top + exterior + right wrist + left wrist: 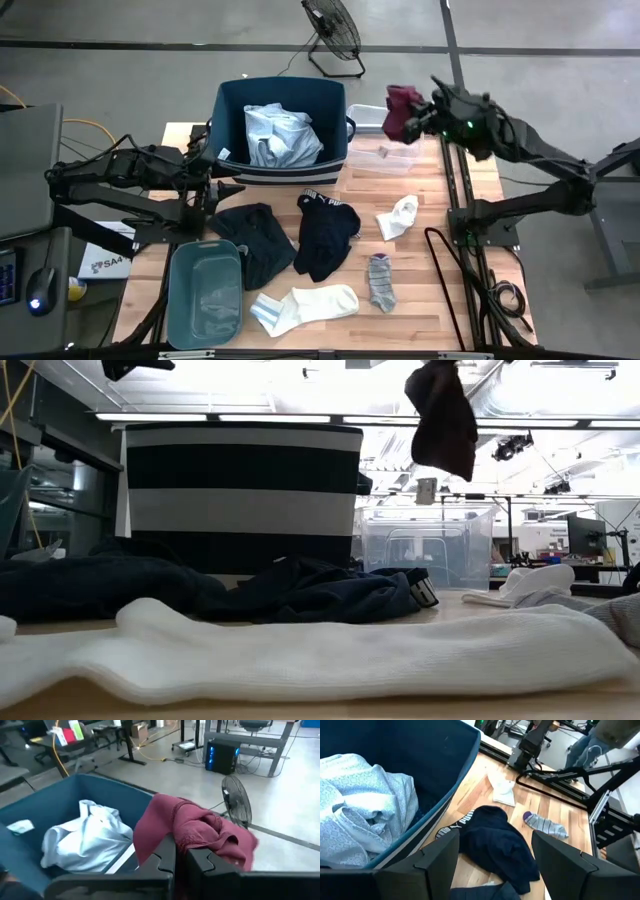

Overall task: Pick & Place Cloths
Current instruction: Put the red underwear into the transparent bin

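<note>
Right pincer pressed together on maroon piece, held aloft past the far right corner of navy fabric bin, above clear plastic container; not yet over the bin opening. Left pincer spread, holding nothing, parked near the bin's front left corner, well above the surface. Progress judged as early: only light blue shirt lying inside the bin, maroon piece in transit. Left on the surface: black piece beside teal tub, navy piece in the middle, small white sock toward the right, grey striped sock in front of it, long white sock near the front edge. Roughly five items outstanding, if all are meant for the bin. High view alone gave the full count and layout. Low view showed the maroon piece hanging well clear of the bin rim and the long white sock filling the foreground; bin contents hidden there. Right wrist view confirmed the pinch: maroon cloth bunched over closed fingers, shirt in the bin beyond. Left wrist view showed empty fingers apart, navy piece between them farther off.
</note>
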